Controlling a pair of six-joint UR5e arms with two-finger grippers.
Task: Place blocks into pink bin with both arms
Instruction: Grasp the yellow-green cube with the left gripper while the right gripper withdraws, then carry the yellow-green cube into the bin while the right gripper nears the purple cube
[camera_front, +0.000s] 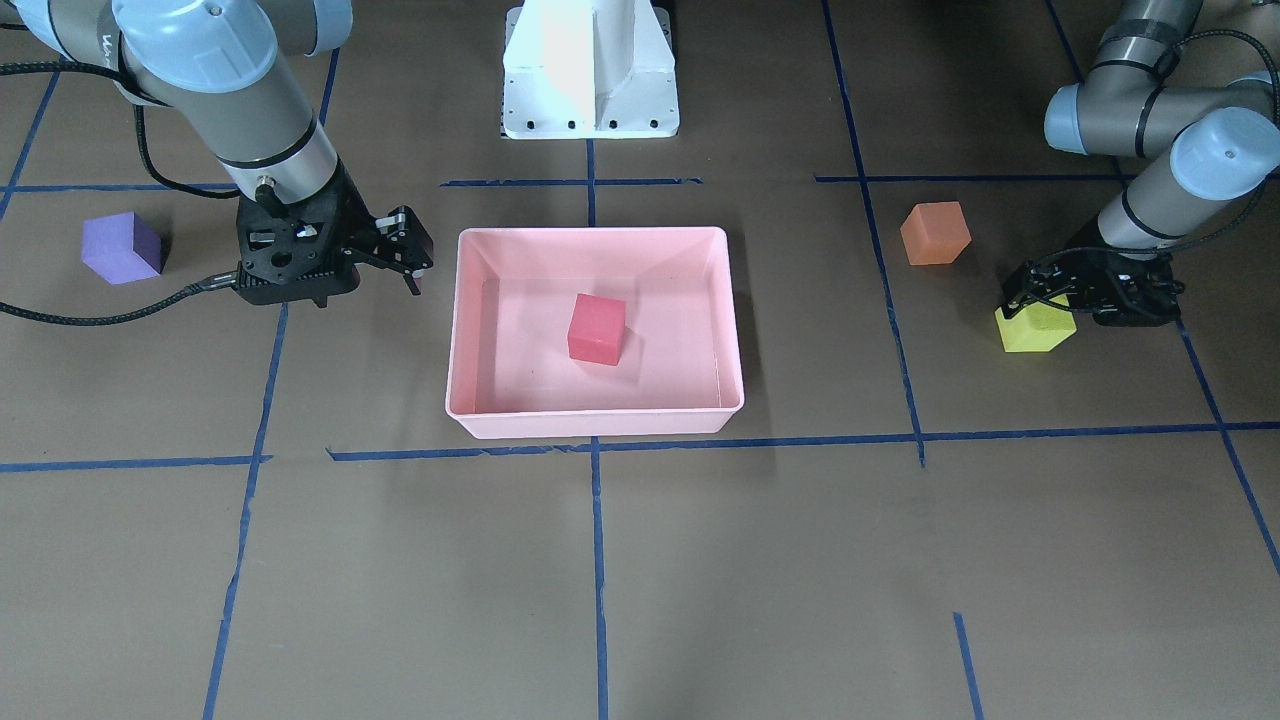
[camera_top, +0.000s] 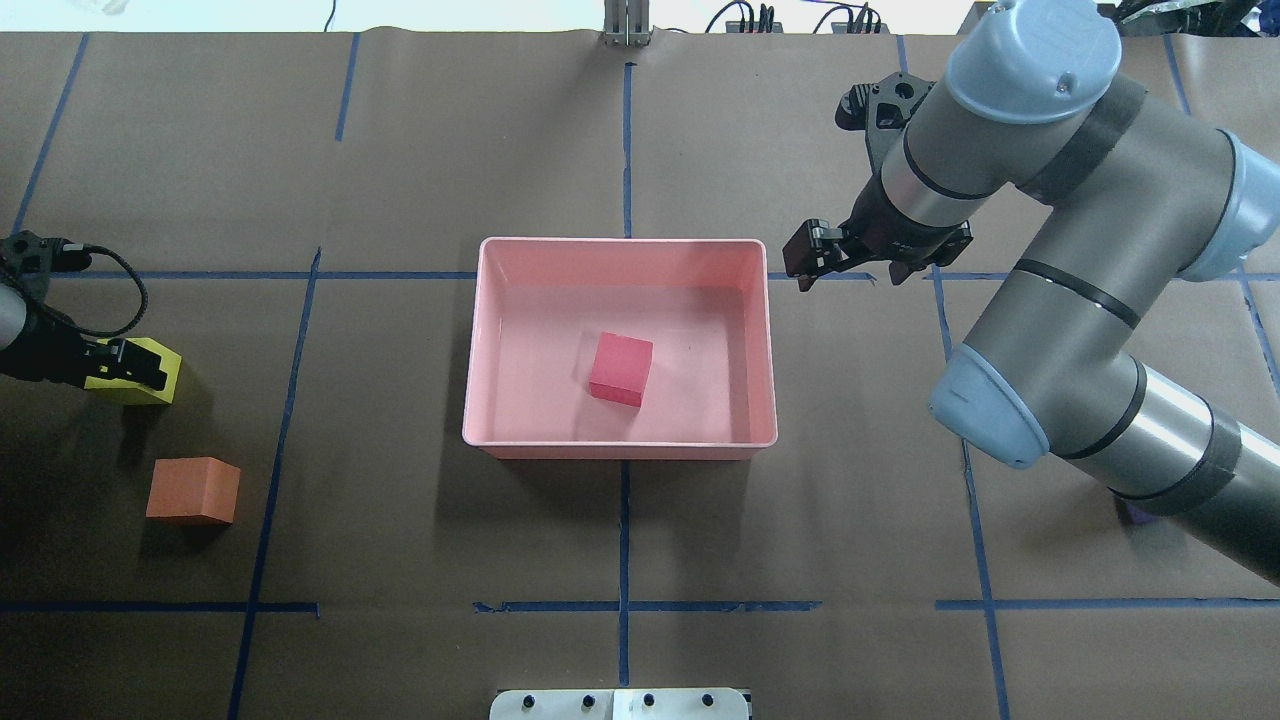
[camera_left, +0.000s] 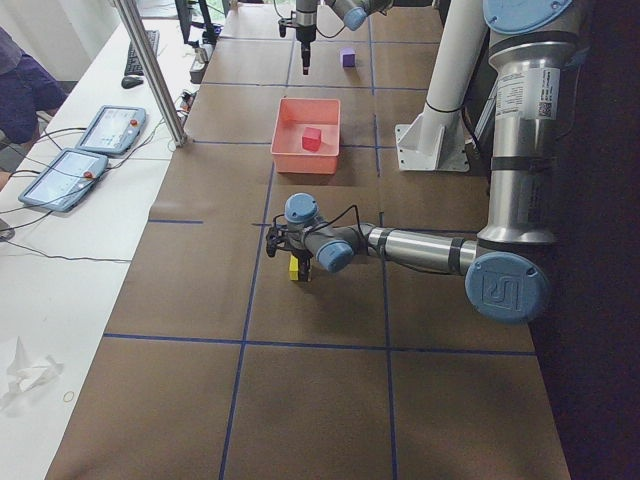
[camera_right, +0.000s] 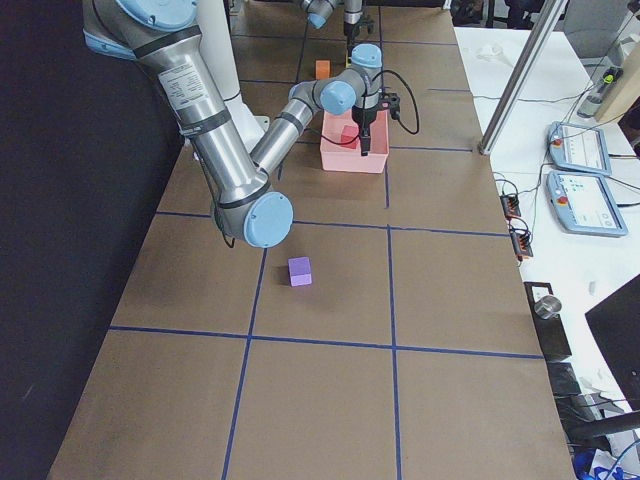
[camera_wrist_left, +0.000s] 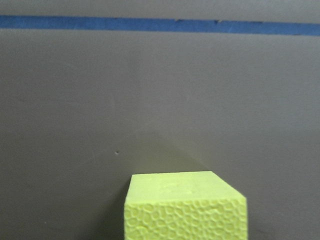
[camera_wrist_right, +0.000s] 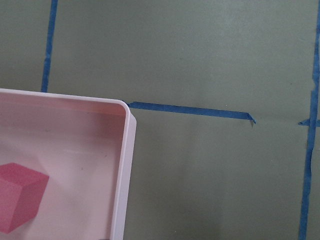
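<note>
The pink bin (camera_front: 596, 425) (camera_top: 620, 445) stands mid-table with the red block (camera_front: 597, 328) (camera_top: 621, 369) inside it. My left gripper (camera_front: 1040, 300) (camera_top: 125, 365) is down over the yellow-green block (camera_front: 1038, 332) (camera_top: 135, 392) (camera_wrist_left: 185, 205), with its fingers still open but closing; the block looks to be on the table. My right gripper (camera_front: 410, 258) (camera_top: 812, 262) is open and empty, just outside the bin's far right corner. The orange block (camera_front: 935, 233) (camera_top: 193, 490) lies beside the left gripper. The purple block (camera_front: 121, 248) (camera_right: 300, 271) lies beyond the right arm.
The white pedestal base (camera_front: 590, 70) stands behind the bin on the robot's side. Blue tape lines cross the brown table. The right arm's forearm (camera_top: 1100, 300) hangs over the table's right half. Tablets lie on the side bench (camera_left: 100, 140).
</note>
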